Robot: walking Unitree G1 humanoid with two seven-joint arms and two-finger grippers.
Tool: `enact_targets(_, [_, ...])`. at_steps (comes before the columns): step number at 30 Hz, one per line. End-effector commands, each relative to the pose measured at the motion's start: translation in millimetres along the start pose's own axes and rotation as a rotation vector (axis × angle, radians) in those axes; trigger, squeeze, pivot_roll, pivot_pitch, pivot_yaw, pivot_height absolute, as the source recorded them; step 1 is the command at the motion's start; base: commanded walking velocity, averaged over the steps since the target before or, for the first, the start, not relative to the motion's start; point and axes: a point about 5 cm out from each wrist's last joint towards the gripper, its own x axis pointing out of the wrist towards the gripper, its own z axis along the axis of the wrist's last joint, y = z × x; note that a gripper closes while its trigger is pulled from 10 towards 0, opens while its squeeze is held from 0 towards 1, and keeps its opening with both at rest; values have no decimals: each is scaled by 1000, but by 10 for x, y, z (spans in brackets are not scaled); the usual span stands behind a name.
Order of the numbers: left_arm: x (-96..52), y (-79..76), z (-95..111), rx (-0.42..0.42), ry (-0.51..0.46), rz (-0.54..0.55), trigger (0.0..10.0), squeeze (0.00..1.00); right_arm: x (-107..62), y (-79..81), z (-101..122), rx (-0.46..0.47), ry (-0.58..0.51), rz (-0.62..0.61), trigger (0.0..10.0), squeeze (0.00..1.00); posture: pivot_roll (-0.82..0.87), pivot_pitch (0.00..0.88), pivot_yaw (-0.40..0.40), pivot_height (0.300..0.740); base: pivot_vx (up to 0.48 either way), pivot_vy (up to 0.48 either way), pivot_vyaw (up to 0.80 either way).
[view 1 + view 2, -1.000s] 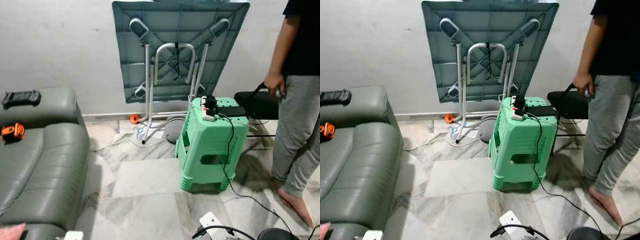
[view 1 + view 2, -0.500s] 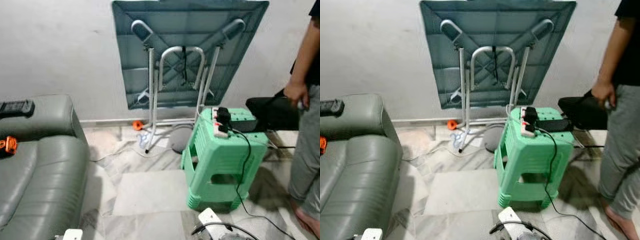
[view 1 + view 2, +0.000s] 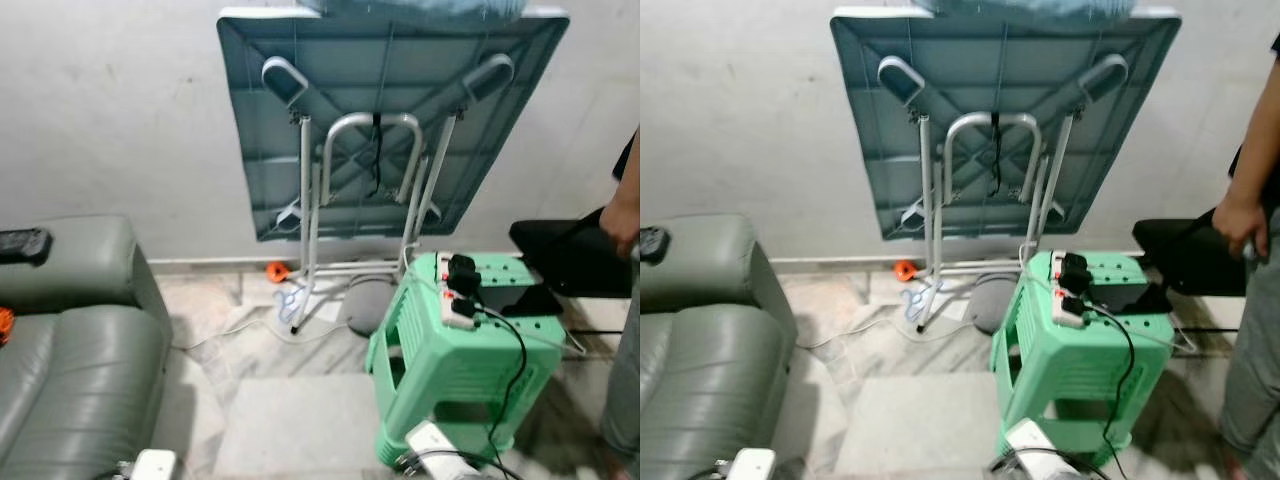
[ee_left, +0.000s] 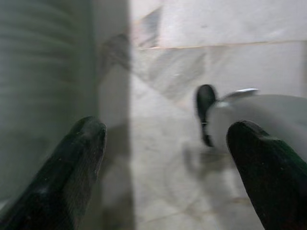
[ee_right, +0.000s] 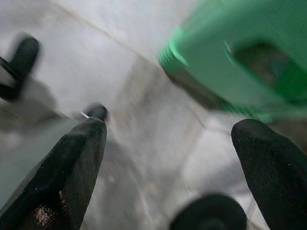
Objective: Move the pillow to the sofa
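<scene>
The grey-green leather sofa (image 3: 80,370) stands at the left, its arm and seat cushion facing me. A black remote (image 3: 22,244) lies on its top and an orange object (image 3: 4,322) at its edge. My left gripper (image 4: 168,139) hangs open over the marble floor beside the sofa's side, nothing between its fingers. My right gripper (image 5: 170,132) is open too, low over the floor near the green stool (image 5: 240,57). White parts of my arms (image 3: 152,465) poke in at the bottom of the eye views.
A green plastic stool (image 3: 450,380) with a power strip (image 3: 458,296) and black cable stands right of centre. A folded table (image 3: 390,110) leans on the wall. A black chair (image 3: 570,262) and a person (image 3: 626,300) are at the right. Bare marble floor (image 3: 290,420) lies between sofa and stool.
The camera has moved forward, so stool and person slid toward the lower right of the picture. A pink corner at the bottom left has dropped out of the frame.
</scene>
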Motion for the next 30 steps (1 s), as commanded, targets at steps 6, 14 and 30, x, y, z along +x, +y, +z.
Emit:
enact_targets(6, [13,-26,94,28,-22,21,10000,0,-22,-89,-67,8,14,-26,10000,0,-132,0,3,740,266,0,0])
enact_targets(14, [14,-23,85,38,-7,33,10000,0,-24,-98,-66,5,13,-30,10000,0,-134,0,1,740,0,0,0])
enact_targets(30, [13,-24,65,46,20,20,10000,0,-23,-102,-69,-16,24,-37,10000,0,-131,0,5,740,0,0,0])
